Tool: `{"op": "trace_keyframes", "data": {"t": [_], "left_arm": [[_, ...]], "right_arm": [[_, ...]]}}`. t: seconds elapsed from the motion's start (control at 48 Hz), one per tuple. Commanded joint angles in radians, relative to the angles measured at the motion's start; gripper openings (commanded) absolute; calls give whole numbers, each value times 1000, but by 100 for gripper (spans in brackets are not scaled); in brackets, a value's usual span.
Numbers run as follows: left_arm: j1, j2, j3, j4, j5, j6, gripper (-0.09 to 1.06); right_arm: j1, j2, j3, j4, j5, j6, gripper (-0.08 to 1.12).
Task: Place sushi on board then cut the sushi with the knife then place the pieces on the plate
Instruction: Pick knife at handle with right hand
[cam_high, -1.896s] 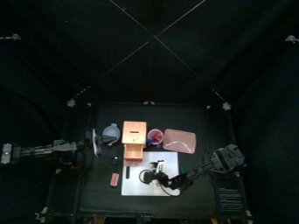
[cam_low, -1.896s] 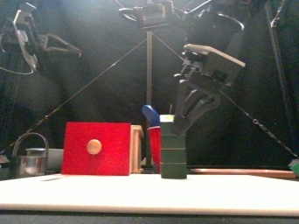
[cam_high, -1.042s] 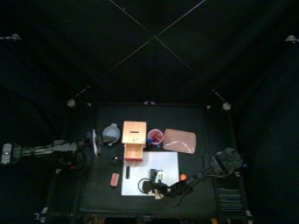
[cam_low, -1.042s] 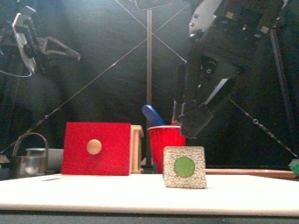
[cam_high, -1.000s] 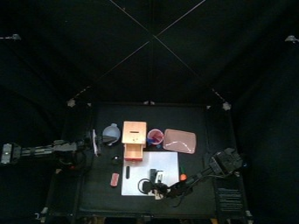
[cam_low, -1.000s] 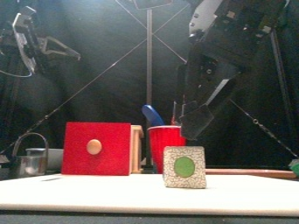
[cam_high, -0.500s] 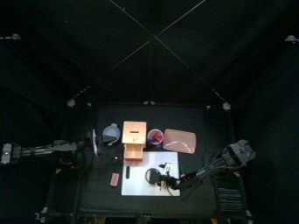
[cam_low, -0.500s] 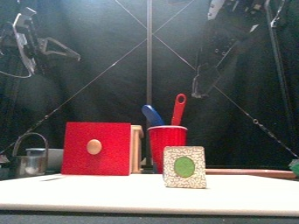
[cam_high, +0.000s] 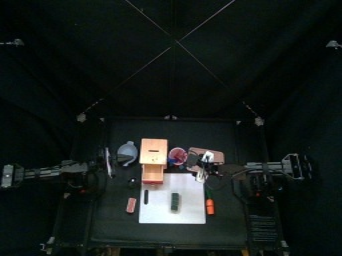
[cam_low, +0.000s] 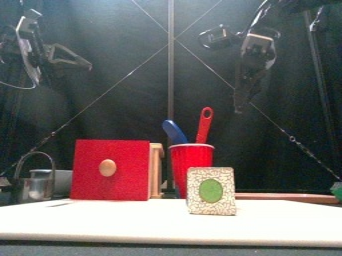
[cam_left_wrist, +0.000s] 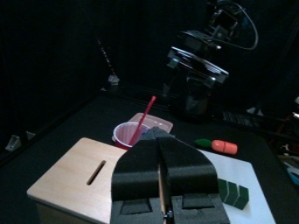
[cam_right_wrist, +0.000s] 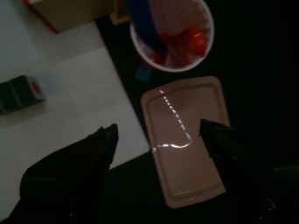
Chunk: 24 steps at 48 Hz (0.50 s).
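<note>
**Top view.** The white cutting board lies at the front middle of the desk. The sushi roll lies on the board, in its front half. An orange toy rests at the board's right edge. A small reddish toy lies on the desk just left of the board. Behind the board, from left to right, stand a blue-grey bowl, the wooden box, the red cup and the pink tray. The right gripper hangs over the tray's front edge. The left gripper sits near the desk's left edge, beside the bowl.

**Front view.** The roll's end faces the camera as a pale speckled square with a green centre. Behind it the red cup holds a blue knife and a red knife. The box's red drawer front is to the left, and a metal cutter stands at the far left. The right gripper is high above the desk.

**Left wrist view.** The left gripper has its jaws pressed together and holds nothing. It hangs to the left of the wooden box.

**Right wrist view.** The right gripper has its jaws spread wide and empty above the pink tray. The cup is just beyond it. The sushi roll lies apart from both, on the board.
</note>
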<state>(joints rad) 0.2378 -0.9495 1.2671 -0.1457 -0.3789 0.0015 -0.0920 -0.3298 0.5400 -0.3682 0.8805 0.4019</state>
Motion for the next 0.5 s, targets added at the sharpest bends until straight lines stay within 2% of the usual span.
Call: {"op": "trace_keyframes", "data": {"t": [0.021,0.333,0.5], "left_arm": [[9,3,-11,0,-9,-2,2],[34,3,-8,0,-9,0,2],[34,3,0,0,-9,-3,2]], "right_arm": [[-101,-9,-52,38,-15,-126,102],[-161,149,-192,103,17,-445,102],[-158,206,-236,169,28,-479,101]]}}
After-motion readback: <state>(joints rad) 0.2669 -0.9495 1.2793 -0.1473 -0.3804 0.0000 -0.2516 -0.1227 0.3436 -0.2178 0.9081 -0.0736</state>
